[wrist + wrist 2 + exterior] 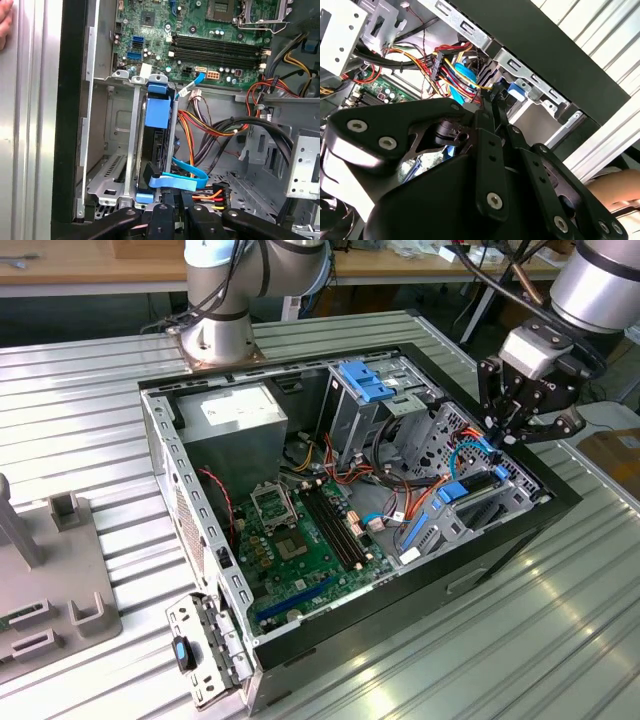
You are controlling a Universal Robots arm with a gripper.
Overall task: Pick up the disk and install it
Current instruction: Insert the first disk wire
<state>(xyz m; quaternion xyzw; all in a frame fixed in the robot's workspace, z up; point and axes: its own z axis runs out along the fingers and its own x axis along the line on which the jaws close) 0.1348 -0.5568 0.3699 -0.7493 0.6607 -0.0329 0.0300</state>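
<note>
Your gripper hangs over the open computer case, at the case's end on the exterior view's right, with its tip down among the bundled wires. It is nearly closed, but you cannot tell from these views whether it has hold of anything. At that same end of the case, in the first wrist view, the disk stands on edge inside the case's drive cage. It is slotted between the cage's metal rails, and its blue end tab points toward the case's middle. A flat blue cable loops across the disk's end nearest the gripper. Deeper in the case, the motherboard lies flat on the case floor. A grey power supply fills the case's corner on the exterior view's left. The case lies open side up on a ribbed metal table.
</note>
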